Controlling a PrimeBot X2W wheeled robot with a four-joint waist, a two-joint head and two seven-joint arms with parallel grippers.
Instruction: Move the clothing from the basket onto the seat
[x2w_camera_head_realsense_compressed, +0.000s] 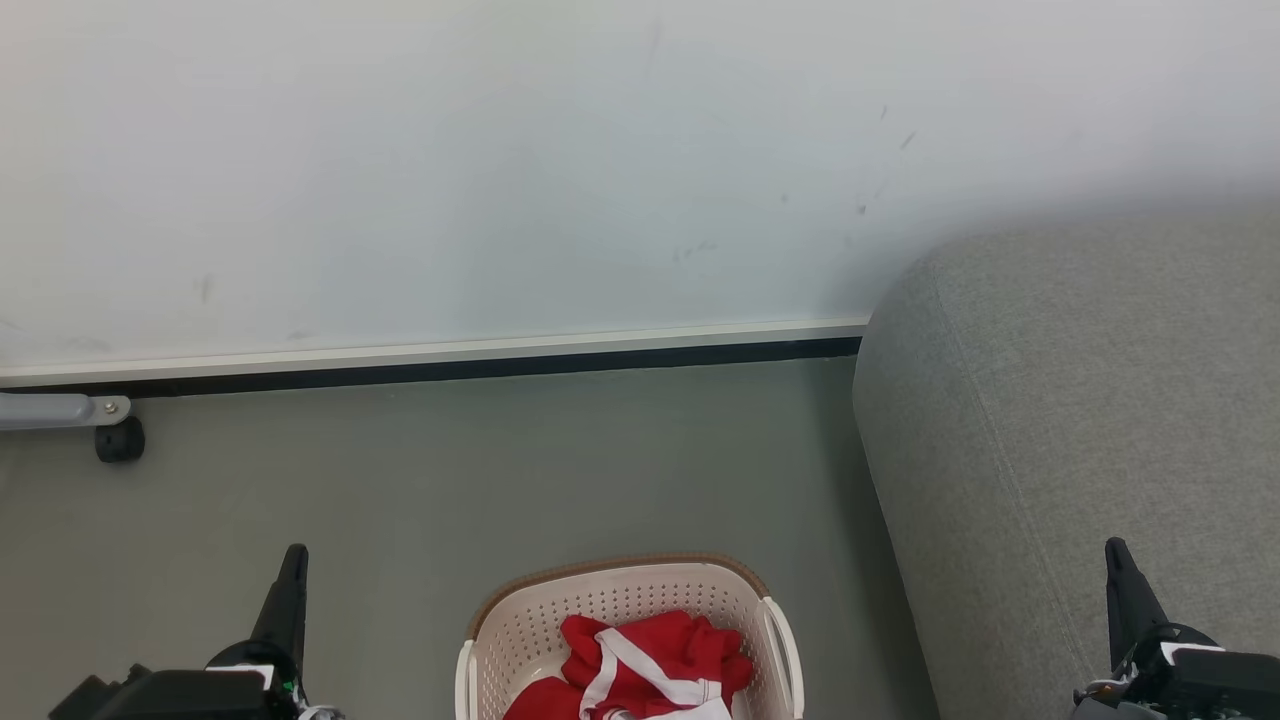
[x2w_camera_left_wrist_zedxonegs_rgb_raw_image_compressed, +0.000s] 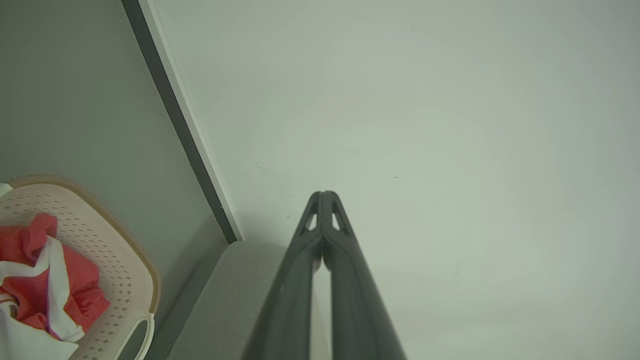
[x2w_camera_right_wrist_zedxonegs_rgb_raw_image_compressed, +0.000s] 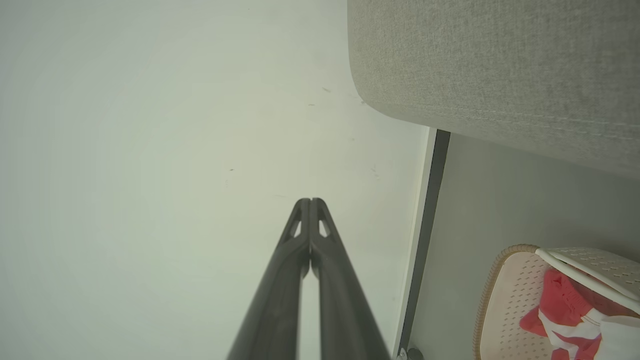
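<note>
Red clothing (x2w_camera_head_realsense_compressed: 650, 665) with white stripe trim lies crumpled in the cream basket (x2w_camera_head_realsense_compressed: 520, 625) with a brown rim, on the floor at the bottom middle of the head view. The grey sofa seat (x2w_camera_head_realsense_compressed: 1080, 440) stands to the basket's right. My left gripper (x2w_camera_head_realsense_compressed: 293, 555) is at lower left, shut and empty, well left of the basket. My right gripper (x2w_camera_head_realsense_compressed: 1115, 548) is at lower right over the sofa, shut and empty. In the left wrist view the shut fingertips (x2w_camera_left_wrist_zedxonegs_rgb_raw_image_compressed: 324, 196) point at the wall, with the clothing (x2w_camera_left_wrist_zedxonegs_rgb_raw_image_compressed: 35, 270) at lower left. The right wrist view shows my right gripper (x2w_camera_right_wrist_zedxonegs_rgb_raw_image_compressed: 310, 202) shut, and the basket (x2w_camera_right_wrist_zedxonegs_rgb_raw_image_compressed: 505, 295) at lower right.
A white wall with a dark baseboard (x2w_camera_head_realsense_compressed: 450, 365) runs behind the grey-green floor (x2w_camera_head_realsense_compressed: 480, 470). A grey leg with a black caster (x2w_camera_head_realsense_compressed: 118, 440) sits at the far left by the wall.
</note>
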